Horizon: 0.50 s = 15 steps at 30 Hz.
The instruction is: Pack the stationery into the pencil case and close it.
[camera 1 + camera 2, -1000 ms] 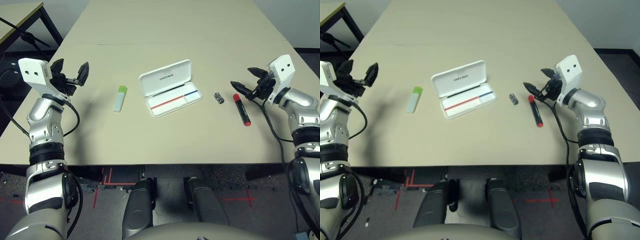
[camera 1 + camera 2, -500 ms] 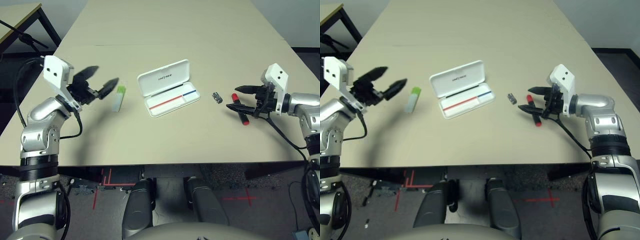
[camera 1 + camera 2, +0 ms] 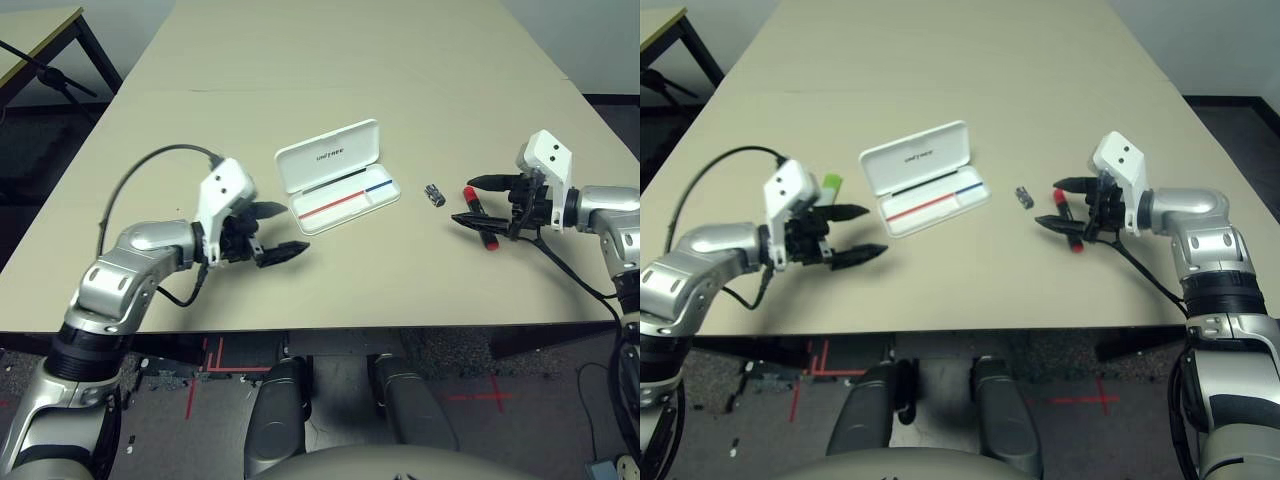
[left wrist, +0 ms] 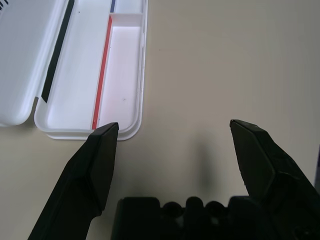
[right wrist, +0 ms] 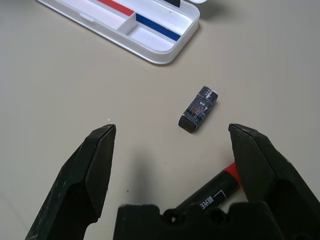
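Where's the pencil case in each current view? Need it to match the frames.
Left eye: pencil case just above centre.
Right eye: above centre, shifted left.
Left wrist: upper left, cut off by the top edge.
Right wrist: top, left of centre, cut off by the top edge.
Shared landmark: red and blue stripe inside the case.

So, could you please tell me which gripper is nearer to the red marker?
The right one: its jaws hover open over the marker. The left gripper is far across the table, beside the case.
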Available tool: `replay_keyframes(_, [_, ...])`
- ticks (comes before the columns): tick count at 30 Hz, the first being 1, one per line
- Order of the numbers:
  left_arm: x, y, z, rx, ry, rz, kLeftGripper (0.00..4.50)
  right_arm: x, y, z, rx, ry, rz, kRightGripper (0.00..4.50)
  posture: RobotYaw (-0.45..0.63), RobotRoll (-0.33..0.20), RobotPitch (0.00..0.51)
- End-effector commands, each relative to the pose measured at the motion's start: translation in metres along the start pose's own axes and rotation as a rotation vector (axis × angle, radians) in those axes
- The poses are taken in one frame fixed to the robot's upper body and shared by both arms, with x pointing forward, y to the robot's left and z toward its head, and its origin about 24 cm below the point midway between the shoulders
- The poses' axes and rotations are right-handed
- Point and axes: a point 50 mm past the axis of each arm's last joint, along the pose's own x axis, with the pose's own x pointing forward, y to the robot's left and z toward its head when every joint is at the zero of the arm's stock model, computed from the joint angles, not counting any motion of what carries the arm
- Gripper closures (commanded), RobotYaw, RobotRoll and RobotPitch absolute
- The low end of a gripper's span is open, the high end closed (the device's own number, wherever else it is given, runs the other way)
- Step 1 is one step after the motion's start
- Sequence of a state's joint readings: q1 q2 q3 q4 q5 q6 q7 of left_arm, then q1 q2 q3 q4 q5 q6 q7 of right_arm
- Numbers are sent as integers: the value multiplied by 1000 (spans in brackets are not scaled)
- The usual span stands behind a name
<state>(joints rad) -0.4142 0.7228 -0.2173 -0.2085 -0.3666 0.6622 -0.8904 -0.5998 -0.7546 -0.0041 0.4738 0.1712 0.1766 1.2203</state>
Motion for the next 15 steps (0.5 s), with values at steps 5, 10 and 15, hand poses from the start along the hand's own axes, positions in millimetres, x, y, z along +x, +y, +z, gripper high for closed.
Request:
replay_keyframes(5, [24, 2, 1, 48, 68, -41, 20, 4, 3, -4, -17, 25, 18, 0, -14, 0, 139])
replay_keyframes(10, [33, 6, 1, 79, 108, -60, 20, 5, 3, -4, -31, 21, 8, 0, -33, 0, 137])
replay_keyframes(15, [40, 10, 0, 87, 139, -68, 20, 4, 6, -5, -34, 19, 1, 0, -54, 0, 136])
